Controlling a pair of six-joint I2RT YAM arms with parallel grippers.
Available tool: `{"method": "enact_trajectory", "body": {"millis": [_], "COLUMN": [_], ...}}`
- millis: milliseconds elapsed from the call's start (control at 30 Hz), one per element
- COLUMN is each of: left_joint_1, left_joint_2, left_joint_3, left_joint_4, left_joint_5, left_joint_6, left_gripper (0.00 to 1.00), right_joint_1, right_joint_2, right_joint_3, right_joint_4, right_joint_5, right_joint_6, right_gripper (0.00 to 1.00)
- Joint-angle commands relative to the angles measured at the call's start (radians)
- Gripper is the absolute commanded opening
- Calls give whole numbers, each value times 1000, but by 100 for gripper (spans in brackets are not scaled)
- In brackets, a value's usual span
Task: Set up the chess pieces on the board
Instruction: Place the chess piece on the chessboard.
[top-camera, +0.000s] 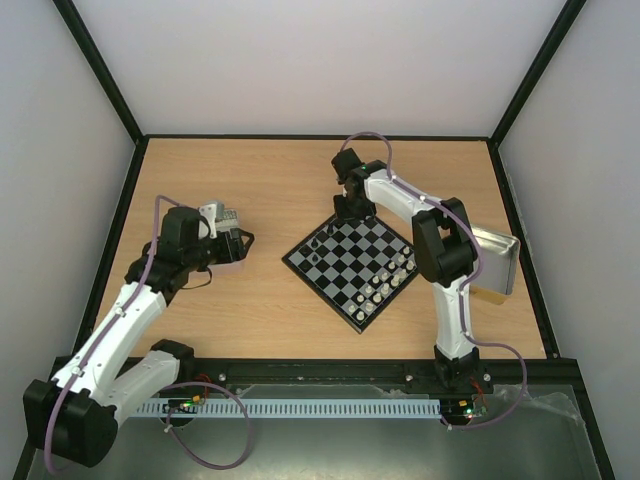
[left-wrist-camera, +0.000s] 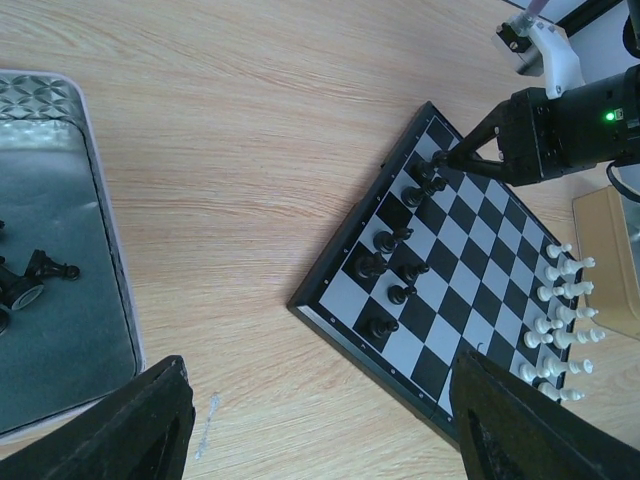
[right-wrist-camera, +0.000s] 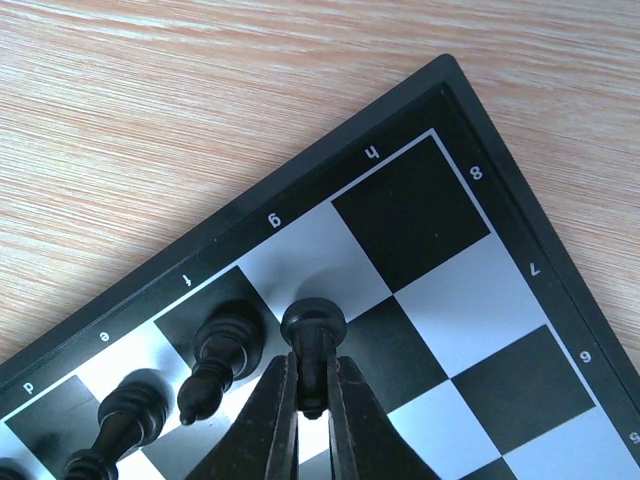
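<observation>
Plenty of bare bench (top-camera: 250, 180) lies far and left of the board (top-camera: 352, 262), which sits cornerwise mid-bench, and your left claw (left-wrist-camera: 320, 410) gapes wide and empty over the tray (left-wrist-camera: 103, 200), well apart from it. Your right claw (right-wrist-camera: 313, 385) is pinched narrow on a black piece (right-wrist-camera: 313, 322) near the board's far corner. Its neighbour (right-wrist-camera: 215, 355) stands just beside, so a broad release or sideways exit could topple it; lift straight, favouring the vacant corner square (right-wrist-camera: 410, 210).

The left arm (top-camera: 120, 320) and the right arm (top-camera: 452, 305) share white link shells, black joints and thin lilac cables (top-camera: 365, 134) looping alongside, ending in black tapered fingers (right-wrist-camera: 262, 425).
</observation>
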Motion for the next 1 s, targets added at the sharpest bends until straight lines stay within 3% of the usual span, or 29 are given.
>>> {"method": "enact_trajectory", "body": {"millis": [0,267,467,700,967], "left_joint_1": [12,15,16,16,27], "left_joint_2": [9,10,11,13,13], "left_joint_3": [-6,-9,-10,-10,-7], "left_joint_4": [-19,-23,-25,-27,-40], "left_joint_5": [15,16,16,12,-36], "left_joint_6": [17,18,19,17,-4], "left_gripper": [72,72,72,72,72], "right_joint_1": [-3,-3,-3,-3,-3], "right_joint_2": [36,34,35,44,2], "right_joint_3": [41,48,38,33,-13], "right_joint_4": [-53,-39,-19,11,73], "right_joint_5": [10,32,39,49,39], "right_joint_6": [-14,1,8,9,6], "right_gripper": [9,15,6,5,13]}}
